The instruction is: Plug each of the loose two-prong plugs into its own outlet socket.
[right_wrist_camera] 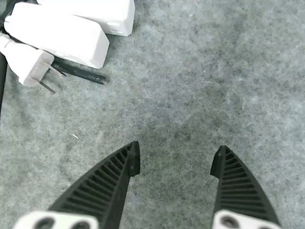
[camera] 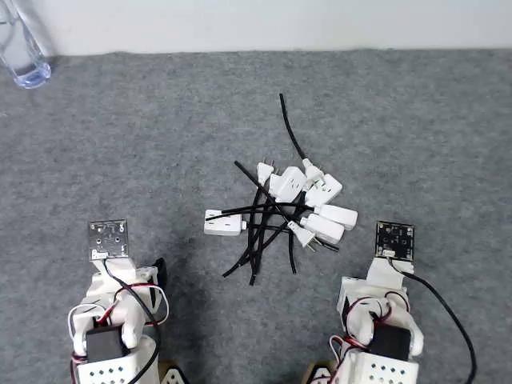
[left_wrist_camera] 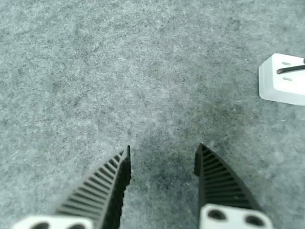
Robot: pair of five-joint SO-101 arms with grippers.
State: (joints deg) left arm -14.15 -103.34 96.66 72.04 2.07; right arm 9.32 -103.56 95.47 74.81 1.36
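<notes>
Both sets of jaws stand open. The left jaws, seen in the left wrist view, have their ribbed black tips spread over bare grey tabletop [left_wrist_camera: 143, 71] and hold nothing. The right jaws are spread just as wide in the right wrist view and are also empty. From the high view we see the left arm [camera: 112, 320] at the near left edge and the right arm [camera: 382, 324] at the near right edge, with the task's things between them and a little farther out.

Those things lie in a tangled pile [camera: 292, 208] at the middle of the tabletop: white sockets, white plugs and short black cords [camera: 260, 240] crossing one another. One outlet socket [camera: 224, 222] lies at the left of the pile, slightly apart from the other white pieces, with a cord running across it. It sits far and right of the left jaws, its slots showing in the left wrist view.

On the near right side of the pile, two long socket blocks [camera: 336, 214] lie side by side. A two-prong plug [camera: 300, 232] lies just beside them, its bare prongs pointing toward the near right and sitting in no socket. It lies far and left of the right jaws. A second plug [camera: 264, 170] rests at the far side of the pile, prongs pointing far. One loose cord [camera: 292, 128] trails away toward the far side. A clear bottle [camera: 24, 52] stands at the far left corner.
</notes>
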